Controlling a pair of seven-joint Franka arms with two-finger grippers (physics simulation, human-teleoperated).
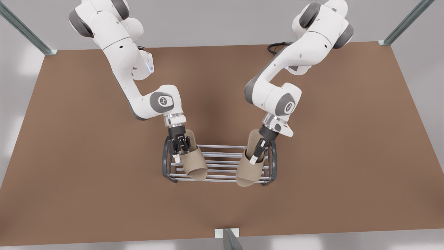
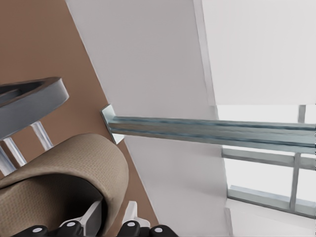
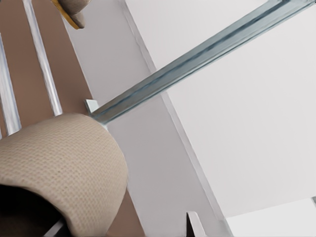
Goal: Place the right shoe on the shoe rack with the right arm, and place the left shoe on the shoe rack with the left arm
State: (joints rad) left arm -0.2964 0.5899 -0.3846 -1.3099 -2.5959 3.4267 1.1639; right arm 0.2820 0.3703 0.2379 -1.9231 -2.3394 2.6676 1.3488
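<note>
Currently the right shoe lies on, and the left shoe is held just above, the shoe rack (image 1: 222, 162), mid-table (image 1: 104, 180), toes over its near rail. The right shoe (image 1: 196, 165) is at the front view's left, the left shoe (image 1: 247, 172) opposite. Left pincer (image 1: 255, 159) is clenched on the left shoe's strap. Right pincer (image 1: 180, 152) is spread, released.

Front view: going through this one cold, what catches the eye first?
Two tan slippers, one on and one held just above the shoe rack at mid-table, each with a gripper at its strap. At the front view's left, the right gripper stands open astride the strap of the right shoe, which lies on the rods. At the front view's right, the left gripper is shut on the strap of the left shoe, whose toe pokes past the rack's front rod.
</note>
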